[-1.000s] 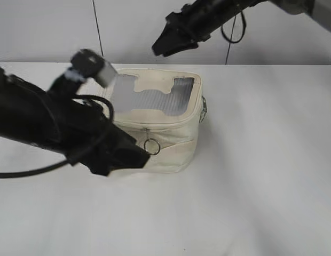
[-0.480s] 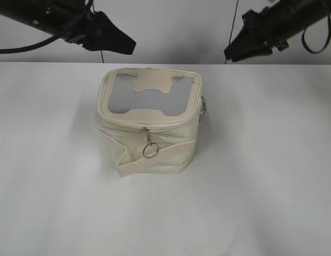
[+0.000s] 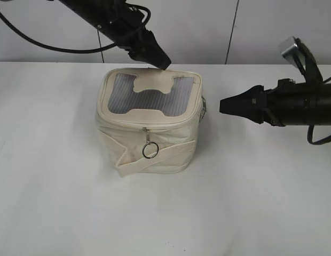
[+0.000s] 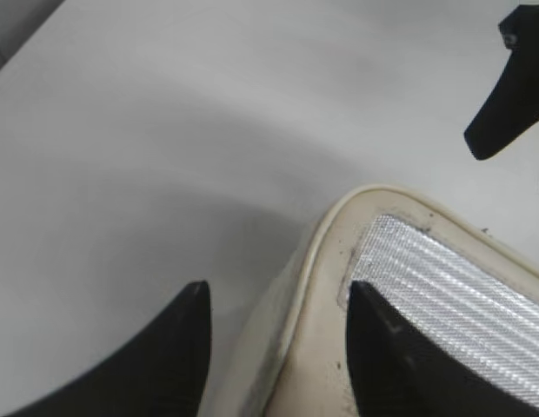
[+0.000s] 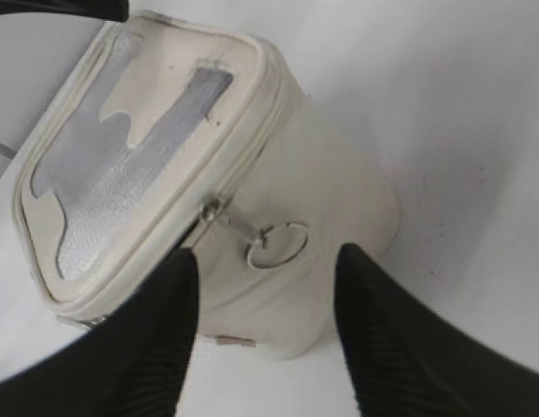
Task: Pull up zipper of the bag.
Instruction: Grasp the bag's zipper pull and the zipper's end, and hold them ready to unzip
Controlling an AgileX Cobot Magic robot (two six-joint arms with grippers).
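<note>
Both arms have shifted since half a second ago: the left one has swung in from the upper left so its tool [image 3: 157, 57] now hangs right over the back rim of the bag [image 3: 149, 125], and the right one has dropped from high at the upper right to bag height, its tool [image 3: 225, 104] pointing at the bag's right side from just beside it. The bag itself sits where it sat, upright in the middle of the white worktop [image 3: 251, 197].

From the left wrist view, the left tool [image 4: 278, 304] is spread apart, one finger out over the worktop and the other over a corner of the bag's cream rim, next to the grey window [image 4: 452, 295]. I cannot tell whether that finger touches the fabric. The right tool [image 5: 265, 269] is also spread wide, and between its dark fingers [image 5: 156, 339] I see the bag's side with a silver slider on the zipper [image 5: 243, 169] and its ring pull [image 5: 278, 245] hanging loose against the cream fabric. Neither finger reaches the ring.

On the front face another ring pull [image 3: 150, 151] dangles below the zip track, just above the strap band [image 3: 155, 160] that runs slanting across the bag. The bone-shaped patch [image 3: 152, 93] lies across the window on top.
</note>
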